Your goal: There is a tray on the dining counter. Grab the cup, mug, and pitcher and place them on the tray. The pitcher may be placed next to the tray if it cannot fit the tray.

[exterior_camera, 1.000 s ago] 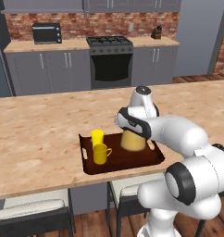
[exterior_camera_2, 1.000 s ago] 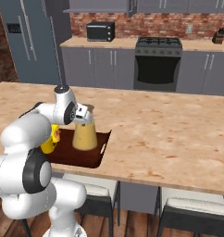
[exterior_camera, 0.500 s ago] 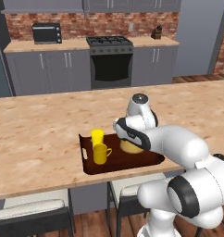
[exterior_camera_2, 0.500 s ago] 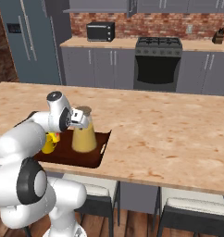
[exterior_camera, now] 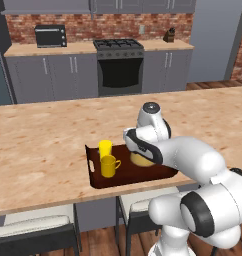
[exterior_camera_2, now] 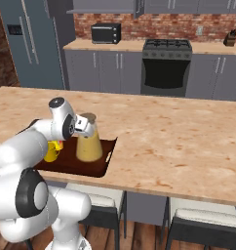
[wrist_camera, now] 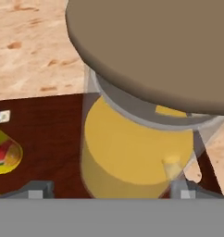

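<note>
- The gripper (exterior_camera_2: 86, 123) sits at the neck of the pitcher (exterior_camera_2: 88, 144), just under its round tan lid (exterior_camera_2: 87, 117). In the hand view the pitcher's body is between the two finger tips (wrist_camera: 40, 189) at the bottom edge.
- The jaws do not clamp the neck; a gap is visible between the left finger and the pitcher.
- The pitcher stands upright on the right half of the tray (exterior_camera: 163, 173), its base resting on the dark tray floor.
- The tray lies on the dining counter (exterior_camera_2: 178, 141), near the robot-side edge, above the stools (exterior_camera: 38, 231).
- The mug (exterior_camera: 109, 166) stands on the left half of the tray, handle toward the pitcher. The cup (exterior_camera: 105, 148) stands just behind the mug, also on the tray.
- Judged step: placement of the last item. With the cup and mug already on the tray and the pitcher seated there too, the task appears close to complete.
- Next move, as judged: open the jaws fully if they are closed, then withdraw straight up or back, clear of the lid. A sideways pull risks tipping the tall, narrow-necked pitcher toward the mug.
- Count of task items: one tray, one cup, one mug, one pitcher.
- Count of other items: one microwave (exterior_camera: 50, 36) and one stove (exterior_camera: 119, 67) on the far wall.
</note>
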